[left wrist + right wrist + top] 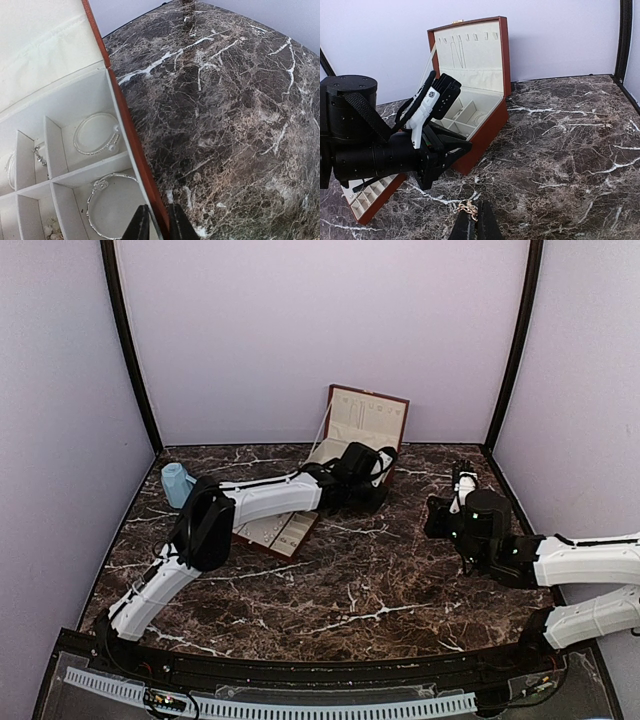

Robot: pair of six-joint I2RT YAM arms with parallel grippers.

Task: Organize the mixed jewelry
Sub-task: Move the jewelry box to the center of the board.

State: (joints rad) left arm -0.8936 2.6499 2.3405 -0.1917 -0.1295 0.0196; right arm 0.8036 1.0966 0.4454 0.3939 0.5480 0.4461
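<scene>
Bracelets [95,152] are lying in the hinged box [487,127], whose wall is being pinched by the left gripper [157,227]; a gold chain [467,207], unsorted, is being held by the closed right gripper [475,226].

Glossy marble table [350,590], smooth red-brown box [487,135], matt cream lining [475,55], shiny metal bracelets [112,144].

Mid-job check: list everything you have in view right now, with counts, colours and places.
red-brown box: one, cream-lined, open, back centre.
compartment tray: one, cream, front-left of the box.
blue cup: one, light blue, far left.
bangles: two, silver, adjoining box compartments.
gold chain: one, gold, at the right gripper's tips.
table: one, dark marble, under everything.
left gripper: one, black, closed on the box's right wall.
right gripper: one, black, shut on the gold chain.
</scene>
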